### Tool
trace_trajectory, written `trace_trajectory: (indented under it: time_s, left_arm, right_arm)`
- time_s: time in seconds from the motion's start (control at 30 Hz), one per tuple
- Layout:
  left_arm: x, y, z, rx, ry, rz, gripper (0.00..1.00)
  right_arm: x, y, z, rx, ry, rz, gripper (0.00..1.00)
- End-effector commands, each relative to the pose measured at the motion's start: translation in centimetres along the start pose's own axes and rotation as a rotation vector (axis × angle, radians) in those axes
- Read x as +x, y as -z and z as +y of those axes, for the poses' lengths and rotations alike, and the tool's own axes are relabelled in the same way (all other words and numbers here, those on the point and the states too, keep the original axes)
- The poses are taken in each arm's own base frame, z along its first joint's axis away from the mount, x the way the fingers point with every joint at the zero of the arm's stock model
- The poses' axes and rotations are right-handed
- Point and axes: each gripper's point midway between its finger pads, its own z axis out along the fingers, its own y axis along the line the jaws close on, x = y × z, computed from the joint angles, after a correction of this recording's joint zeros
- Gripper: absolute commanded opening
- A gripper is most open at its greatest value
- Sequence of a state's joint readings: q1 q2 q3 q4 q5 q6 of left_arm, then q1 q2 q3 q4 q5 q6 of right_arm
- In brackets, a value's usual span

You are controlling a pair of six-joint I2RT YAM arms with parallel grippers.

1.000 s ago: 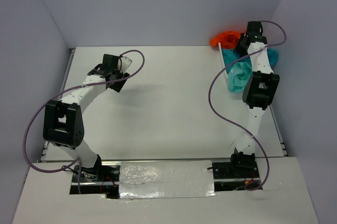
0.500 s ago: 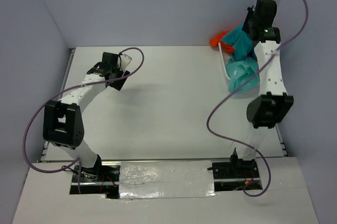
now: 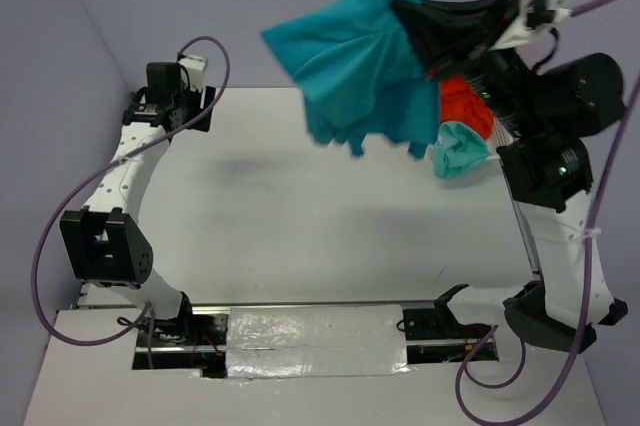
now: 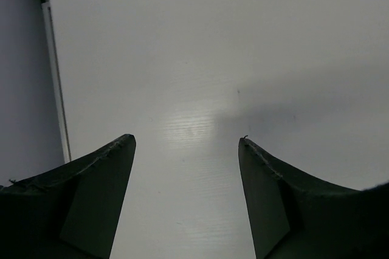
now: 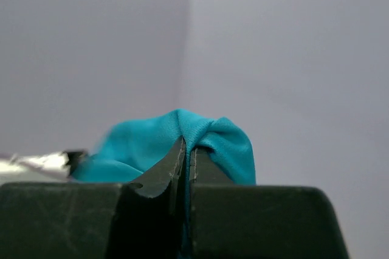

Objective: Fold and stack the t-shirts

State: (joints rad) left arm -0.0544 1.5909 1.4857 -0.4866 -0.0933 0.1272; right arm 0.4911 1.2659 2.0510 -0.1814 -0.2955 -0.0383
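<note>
A teal blue t-shirt (image 3: pixel 360 61) hangs high over the table's back right, and my right gripper (image 3: pixel 405 8) is shut on a fold of it. In the right wrist view the teal blue t-shirt (image 5: pixel 213 137) bulges out over the pinched fingertips (image 5: pixel 177 155). Behind it lie the bright orange t-shirt (image 3: pixel 463 102) and the mint-aqua t-shirt (image 3: pixel 459 149), bunched at the back right. My left gripper (image 3: pixel 168 98) hovers over the table's far left corner. In the left wrist view my left gripper (image 4: pixel 187 142) stands open above bare table, nothing between its fingers.
The white table (image 3: pixel 300 216) spreads between the two arms, with a shadow of the raised shirt near its back middle. Purple-grey walls close in the back and both sides. Cables loop from both arms. A table edge rail (image 4: pixel 55 76) runs along the left.
My right gripper has shut on the teal blue t-shirt and swung it up and leftward off the pile. The left arm has reached toward the far left corner, still open.
</note>
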Motion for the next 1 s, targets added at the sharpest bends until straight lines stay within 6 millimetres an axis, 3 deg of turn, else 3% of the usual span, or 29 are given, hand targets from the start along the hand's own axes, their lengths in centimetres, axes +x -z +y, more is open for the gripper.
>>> trace_trajectory:
  time_s: [0.0, 0.03, 0.07, 0.1, 0.13, 0.17, 0.23, 0.27, 0.3, 0.33, 0.37, 0.4, 0.43, 0.5, 0.53, 0.57, 0.6, 0.63, 0.7, 0.73, 0.77, 0.8, 0.83, 0.97]
  left_arm:
    - [-3.5, 2.5, 2.3, -0.02, 0.086, -0.099, 0.81]
    - [-3.7, 2.9, 4.0, -0.052, 0.113, -0.113, 0.82]
    - [-3.9, 3.0, 4.6, -0.062, 0.126, -0.12, 0.83]
    - [-4.4, 3.6, 6.4, -0.096, 0.153, -0.137, 0.83]
    - [-4.6, 3.7, 6.6, -0.102, 0.157, -0.142, 0.83]
    - [-4.7, 4.0, 8.3, -0.137, 0.175, -0.152, 0.83]
    - [-4.4, 4.3, 10.2, -0.185, 0.168, -0.153, 0.84]
    - [-4.3, 4.3, 10.6, -0.206, 0.151, -0.154, 0.84]
    - [-4.2, 4.2, 10.9, -0.219, 0.121, -0.149, 0.84]
    - [-4.1, 4.2, 11.0, -0.224, 0.113, -0.146, 0.85]
    - [-3.8, 3.8, 10.6, -0.204, 0.103, -0.139, 0.84]
    - [-3.5, 3.6, 10.2, -0.178, 0.088, -0.131, 0.84]
    - [-3.3, 3.2, 9.2, -0.134, 0.073, -0.121, 0.82]
    - [-1.9, 2.6, 6.4, -0.006, 0.01, -0.087, 0.78]
    - [-1.5, 2.4, 4.8, 0.048, -0.011, -0.073, 0.76]
    - [-0.7, 2.2, 3.8, 0.085, -0.025, -0.051, 0.75]
    - [1.0, 1.9, 1.9, 0.163, -0.045, -0.007, 0.74]
    - [1.9, 1.7, 0.8, 0.207, -0.061, 0.014, 0.7]
    - [5.1, 1.1, -1.3, 0.276, -0.073, 0.087, 0.68]
    - [6.1, 0.7, -2.2, 0.293, -0.085, 0.111, 0.68]
    - [8.1, 0.2, -2.9, 0.304, -0.093, 0.158, 0.68]
    - [8.6, -0.4, -3.1, 0.275, -0.131, 0.168, 0.68]
    - [9.9, -1.0, -3.8, 0.275, -0.155, 0.204, 0.67]
    - [10.4, -1.3, -8.1, 0.341, -0.277, 0.221, 0.67]
  right_arm:
    - [12.6, -3.4, 5.0, -0.215, -0.215, 0.236, 0.0]
    - [16.3, -3.4, 5.9, -0.228, -0.282, 0.307, 0.0]
    - [18.4, -3.4, 6.4, -0.233, -0.336, 0.342, 0.0]
    - [21.9, -3.8, 6.8, -0.211, -0.422, 0.405, 0.0]
    - [24.8, -3.7, 6.9, -0.182, -0.474, 0.462, 0.0]
    - [30.4, -3.5, 6.8, -0.128, -0.528, 0.57, 0.06]
    - [37.0, -2.0, 6.9, -0.057, -0.589, 0.742, 0.28]
    - [38.8, -2.1, 6.3, -0.034, -0.593, 0.787, 0.4]
    - [45.9, 0.4, 6.6, 0.019, -0.636, 0.991, 0.65]
    - [48.5, 1.2, 6.3, 0.045, -0.641, 1.071, 0.74]
    - [47.8, -0.7, 4.7, 0.067, -0.626, 1.052, 0.83]
    - [52.8, 2.6, 4.9, 0.129, -0.652, 1.242, 0.92]
    - [52.1, 1.2, 3.7, 0.165, -0.624, 1.219, 0.98]
    - [52.6, 1.9, 3.3, 0.189, -0.587, 1.238, 1.0]
    - [54.8, 5.0, 3.9, 0.214, -0.594, 1.312, 1.0]
    - [54.7, 5.4, 4.1, 0.222, -0.607, 1.288, 1.0]
    - [51.7, 3.3, 3.4, 0.206, -0.587, 1.143, 1.0]
    - [53.8, 7.1, 4.9, 0.202, -0.611, 1.211, 1.0]
    - [52.3, 7.1, 5.1, 0.192, -0.606, 1.141, 0.95]
    - [53.5, 9.2, 5.9, 0.19, -0.619, 1.19, 0.87]
    - [53.9, 9.9, 6.4, 0.182, -0.625, 1.207, 0.45]
    - [54.8, 11.4, 7.2, 0.199, -0.64, 1.253, 0.24]
    - [56.0, 12.4, 7.7, 0.213, -0.649, 1.293, 0.16]
    - [59.0, 15.4, 9.6, 0.211, -0.644, 1.417, 0.46]
